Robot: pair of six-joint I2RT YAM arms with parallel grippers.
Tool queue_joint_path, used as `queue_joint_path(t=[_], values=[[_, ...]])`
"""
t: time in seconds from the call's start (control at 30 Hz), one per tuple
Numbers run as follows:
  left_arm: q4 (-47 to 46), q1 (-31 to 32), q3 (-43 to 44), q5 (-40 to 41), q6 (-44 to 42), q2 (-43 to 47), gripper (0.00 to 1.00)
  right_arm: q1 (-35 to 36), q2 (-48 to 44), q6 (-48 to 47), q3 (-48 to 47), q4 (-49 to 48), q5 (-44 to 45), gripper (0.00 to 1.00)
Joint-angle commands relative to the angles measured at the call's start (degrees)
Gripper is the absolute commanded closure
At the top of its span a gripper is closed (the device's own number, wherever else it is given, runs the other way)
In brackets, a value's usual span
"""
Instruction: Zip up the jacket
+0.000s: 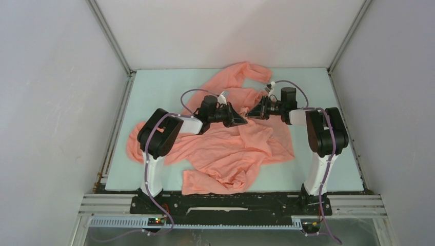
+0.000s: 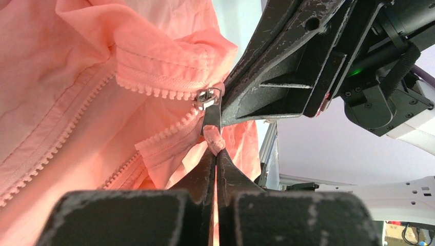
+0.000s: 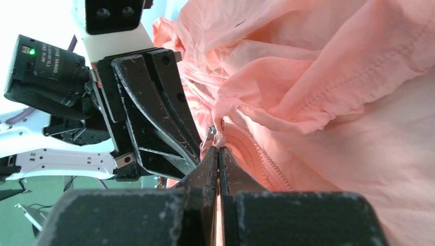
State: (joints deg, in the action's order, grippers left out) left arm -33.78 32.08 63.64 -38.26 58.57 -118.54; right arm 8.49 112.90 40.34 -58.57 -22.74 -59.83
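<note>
The salmon-orange jacket [image 1: 231,148] lies crumpled across the table. Both grippers meet over its middle. My left gripper [image 1: 244,120] is shut on the pink fabric tab of the zipper pull [image 2: 214,137], which hangs from the metal slider [image 2: 207,97]; its tips show in the left wrist view [image 2: 215,151]. Two open rows of pink zipper teeth [image 2: 154,91] spread away from the slider to the left. My right gripper [image 1: 253,114] is shut on jacket fabric right beside the slider [image 3: 210,135]; its tips show in the right wrist view [image 3: 218,149].
One sleeve [image 1: 241,74] reaches toward the back wall. Another fold [image 1: 134,146] lies by the left arm, and a bunch of fabric [image 1: 215,182] lies near the front edge. Metal frame rails [image 1: 115,133] border the pale green table [image 1: 318,92].
</note>
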Motion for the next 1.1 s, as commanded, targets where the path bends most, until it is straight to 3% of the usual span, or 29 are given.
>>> queue_joint_path(t=[0.0,0.2,0.33,0.67,0.73,0.83,1.07], values=[[0.88,-0.95,-1.69,-0.73,-0.73,3.14,1.0,-0.7,-2.33,-4.08,-1.77,4.45,3.83,1.0],[6.22,-1.61,-1.38,0.63,-0.91,3.64,1.0,-3.05,-9.47,-6.66,2.41,6.19,12.74,1.0],[5.97,-2.16,-2.59,1.7,1.89,3.97,1.0,-6.99,-12.22,-4.01,6.68,1.76,14.29,1.0],[3.53,-1.93,-3.64,0.53,7.43,3.19,1.0,-10.94,-13.71,-4.63,8.92,1.3,18.23,1.0],[8.39,-1.93,-4.73,2.69,4.12,5.32,1.0,-12.51,-14.71,-4.9,9.65,1.15,19.71,1.0],[23.56,-1.93,-4.22,8.41,-5.8,9.77,1.0,-14.18,-15.72,-5.3,9.7,1.3,21.15,1.0],[43.97,-2.16,-4.04,16.07,-14.49,16.28,1.0,-17.03,-16.95,-5.99,9.75,1.89,25.39,1.0]])
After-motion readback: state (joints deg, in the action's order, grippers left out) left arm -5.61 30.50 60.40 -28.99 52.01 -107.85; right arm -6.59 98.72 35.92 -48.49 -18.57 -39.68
